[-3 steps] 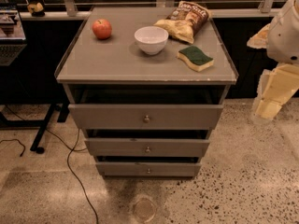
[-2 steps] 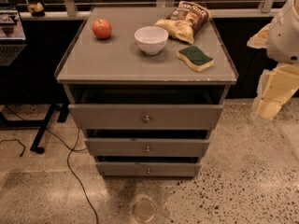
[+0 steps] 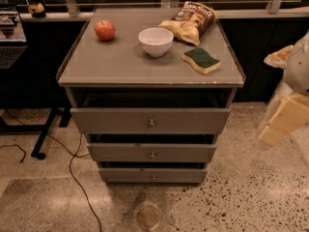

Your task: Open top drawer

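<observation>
Speckled floor (image 3: pixel 251 197), flat grey top drawer (image 3: pixel 111 121) ajar, cream gripper (image 3: pixel 285 122) far right

1 camera is looking down from above and in front of the cabinet (image 3: pixel 120 62), fairly near, facing its front squarely, with the top drawer (image 3: pixel 116 121) sitting mid-frame and the floor (image 3: pixel 251 197) showing below. The gripper (image 3: pixel 284 122) is hanging at the right edge, beside the cabinet.

We see the wide grey top drawer (image 3: pixel 120 121) with flat front and small round metal knob (image 3: pixel 151 123) standing partly open, level, just under the worktop (image 3: pixel 120 64); our tool (image 3: pixel 284 122) hangs well apart, right of it.
</observation>
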